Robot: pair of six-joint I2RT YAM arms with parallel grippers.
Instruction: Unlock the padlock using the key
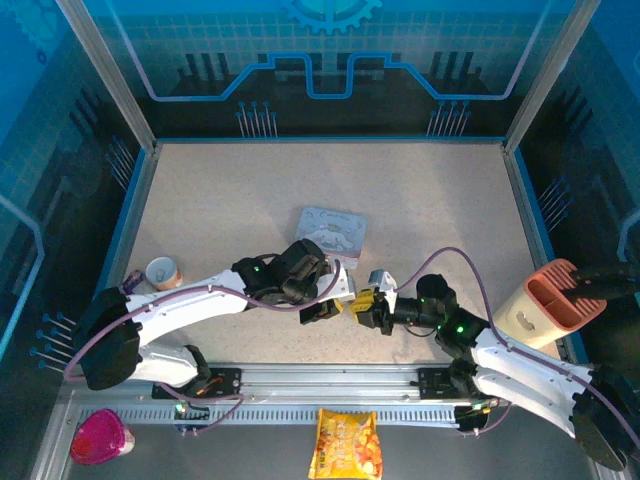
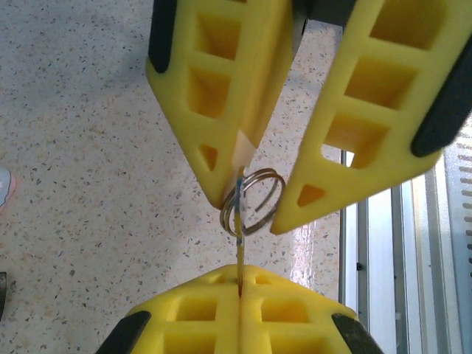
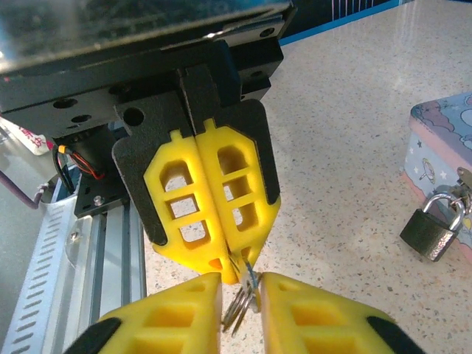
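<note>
Left gripper (image 2: 240, 274), with its yellow latticed fingers pressed flat together, pinches the blade end of a small, thin metal key (image 2: 240, 249) and holds it up off the speckled beige worktop (image 3: 354, 110). The key's silvery wire split ring (image 2: 254, 199) is left sticking out in the open. That looks deliberate to me, since the ring end is offered straight at the right gripper (image 3: 240, 284), which faces it nose to nose. The right gripper's fingers stand a little apart on either side of the ring, with their tips at or against the wire. Whether they already pinch it I cannot tell.

I read this as a hand-over in mid-air, done so that one arm ends up with a grip that leaves the blade free.

Off to the side, the small dark-bodied padlock (image 3: 430, 232) with a silvery shackle hangs shut at the front clasp of a pale grey-blue embossed rectangular tin (image 3: 442, 133). Its body rests against the worktop, well apart from both grippers, and nothing steadies it yet.
</note>
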